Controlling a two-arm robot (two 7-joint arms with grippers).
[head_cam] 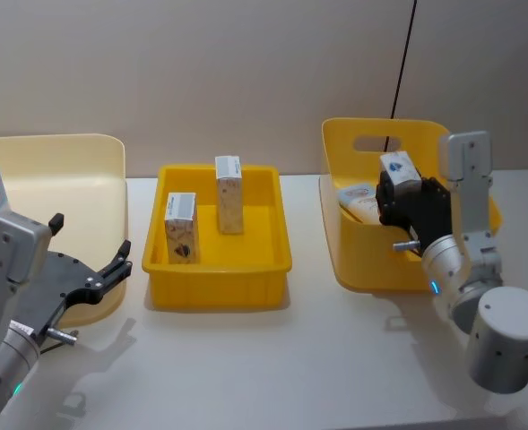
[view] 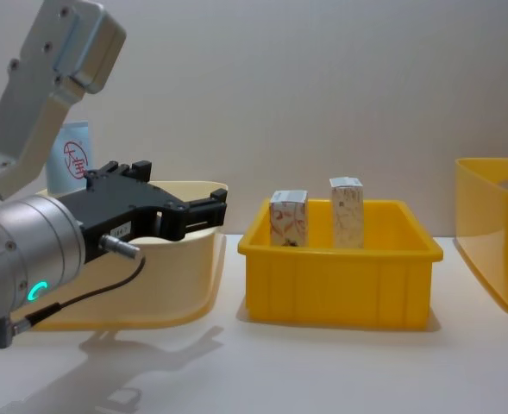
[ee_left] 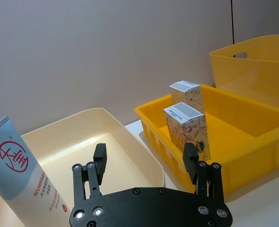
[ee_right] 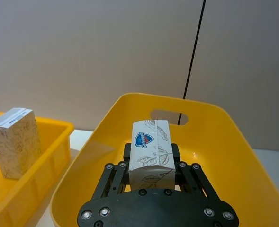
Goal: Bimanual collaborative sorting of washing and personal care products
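- Plain beige wall stands behind a white counter (head_cam: pixel 317 358) carrying three bins in a row: a cream bin (head_cam: pixel 84 170) at the left, a shallow yellow tray (head_cam: pixel 219 278) in the middle and a tall yellow handled bin (head_cam: pixel 362 260) at the right.
- Right gripper (ee_right: pixel 151 165) hangs over the handled bin with its jaws pinching a blue-marked white carton (ee_right: pixel 151 151), most likely to set it down there, apart from the two patterned cartons (head_cam: pixel 181 228) (head_cam: pixel 229 194) standing upright in the tray.
- Left gripper (ee_left: pixel 146 163) waits low beside the cream bin with jaws spread and nothing between them.
- Left wrist view shows the light-blue tube (ee_left: pixel 21 175) leaning in the cream bin, with its red print legible.
- Head view catches more items (head_cam: pixel 360 202) lying in the handled bin.
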